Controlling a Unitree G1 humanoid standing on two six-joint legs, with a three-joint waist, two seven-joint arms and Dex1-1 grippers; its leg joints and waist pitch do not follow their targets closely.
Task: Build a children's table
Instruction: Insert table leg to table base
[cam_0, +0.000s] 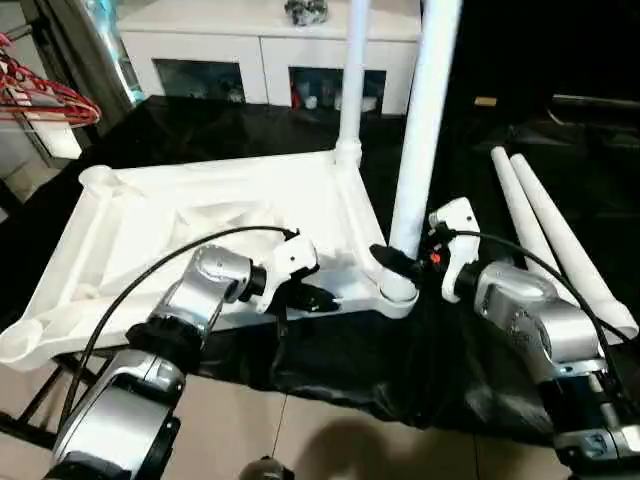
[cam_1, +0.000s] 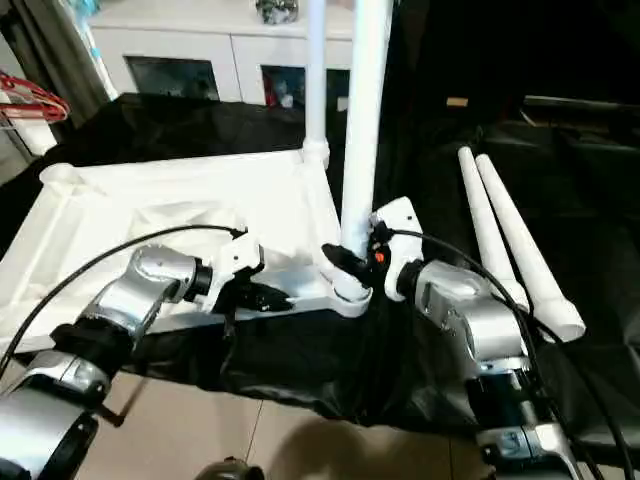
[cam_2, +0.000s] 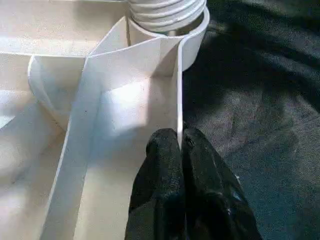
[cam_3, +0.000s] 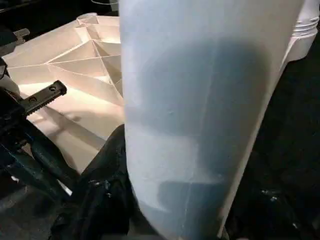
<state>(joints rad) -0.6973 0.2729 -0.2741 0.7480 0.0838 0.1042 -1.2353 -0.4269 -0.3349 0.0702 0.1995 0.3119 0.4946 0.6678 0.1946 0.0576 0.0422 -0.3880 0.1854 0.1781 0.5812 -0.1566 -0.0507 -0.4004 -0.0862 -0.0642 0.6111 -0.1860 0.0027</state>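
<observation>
On tabletop (cam_0: 200, 215) rim, left tool (cam_2: 181, 150).

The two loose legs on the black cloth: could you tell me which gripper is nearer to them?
Right. The right gripper grips the upright leg beside the loose legs; the left gripper pinches the tabletop edge, farther away.

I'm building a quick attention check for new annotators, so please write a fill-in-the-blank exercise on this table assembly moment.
1. The right gripper is closed around an upright ____ at the tabletop's near corner.
2. The left gripper pinches the tabletop's thin side ____.
3. The number of loose legs lying on the black cloth is ____.
4. The number of legs standing in corner sockets is ____.

Missing words: leg; wall; two; two
</observation>
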